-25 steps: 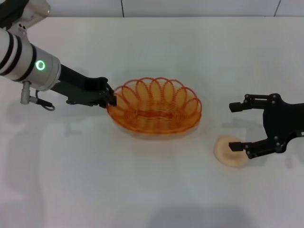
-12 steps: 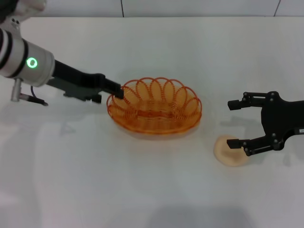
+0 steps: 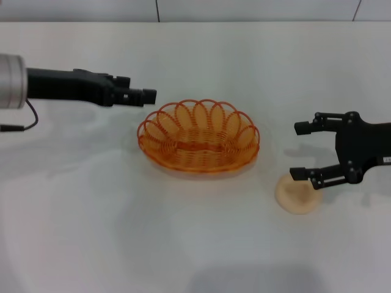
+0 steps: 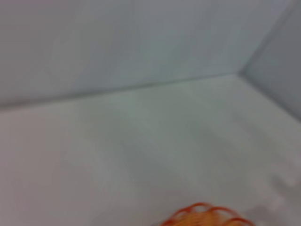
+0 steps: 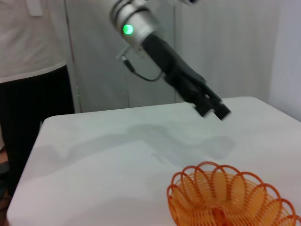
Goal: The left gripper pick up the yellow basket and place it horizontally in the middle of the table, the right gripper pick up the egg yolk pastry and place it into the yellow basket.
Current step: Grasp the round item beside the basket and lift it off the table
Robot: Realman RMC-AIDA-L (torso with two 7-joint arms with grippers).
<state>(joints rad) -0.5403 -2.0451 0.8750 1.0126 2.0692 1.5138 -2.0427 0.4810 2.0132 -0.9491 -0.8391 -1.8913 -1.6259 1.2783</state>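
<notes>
The yellow basket (image 3: 198, 160) lies lengthwise on the white table (image 3: 91, 213), near its middle. It also shows in the right wrist view (image 5: 221, 197) and the left wrist view (image 4: 207, 217). My left gripper (image 3: 148, 96) hangs free above and to the left of the basket's rim, open and empty; it also shows in the right wrist view (image 5: 215, 109). The egg yolk pastry (image 3: 297, 196) lies on the table to the right of the basket. My right gripper (image 3: 298, 151) is open just over the pastry, its lower finger above the pastry's far edge.
A person in a white shirt and dark trousers (image 5: 33, 70) stands beyond the table's far end in the right wrist view. A grey wall runs behind the table's back edge (image 3: 195, 21).
My left gripper has let go of the basket's left rim and risen almost straight up. The basket stays put. My right gripper has barely shifted over the pastry.
</notes>
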